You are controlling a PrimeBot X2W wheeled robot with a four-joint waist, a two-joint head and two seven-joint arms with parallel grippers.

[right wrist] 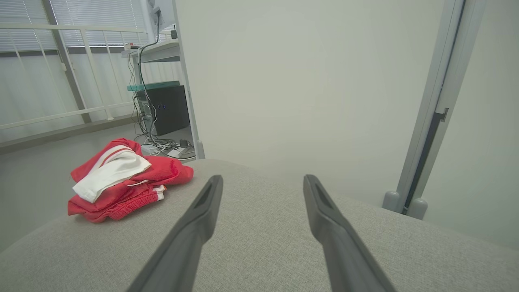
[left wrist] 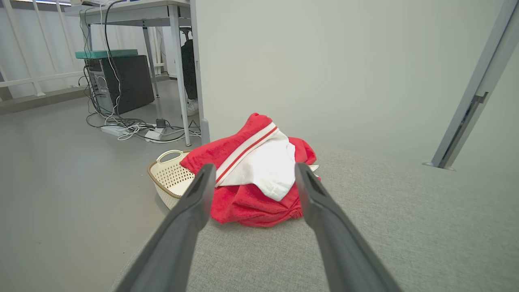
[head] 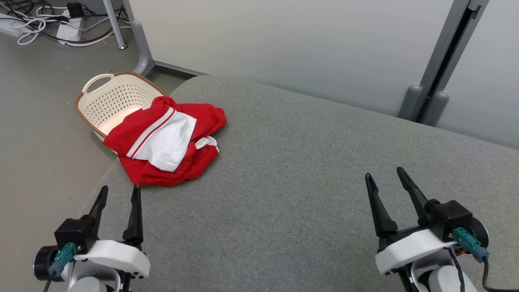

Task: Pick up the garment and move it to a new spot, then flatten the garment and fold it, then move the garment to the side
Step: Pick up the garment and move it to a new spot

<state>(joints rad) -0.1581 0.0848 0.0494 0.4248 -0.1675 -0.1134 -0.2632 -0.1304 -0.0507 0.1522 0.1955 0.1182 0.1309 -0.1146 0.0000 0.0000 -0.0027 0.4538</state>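
The red garment [head: 170, 140] lies crumpled at the far left corner of the grey cloth-covered surface [head: 304, 182], a white panel and a white-and-red stripe showing on top, a small label at its right edge. Its left side spills past the surface's edge and overlaps the rim of a cream perforated basket [head: 115, 97], which stands on the floor [head: 40, 154] just beside that corner. The left gripper [head: 120, 187] hovers above the near left edge of the surface, close to the garment but apart from it, its jaws spread wide and holding nothing. The right gripper [head: 383, 172] hangs over the bare right part of the surface, well apart from the garment, jaws likewise wide and empty. Cables [head: 36, 24] lie tangled on the floor beyond the basket.
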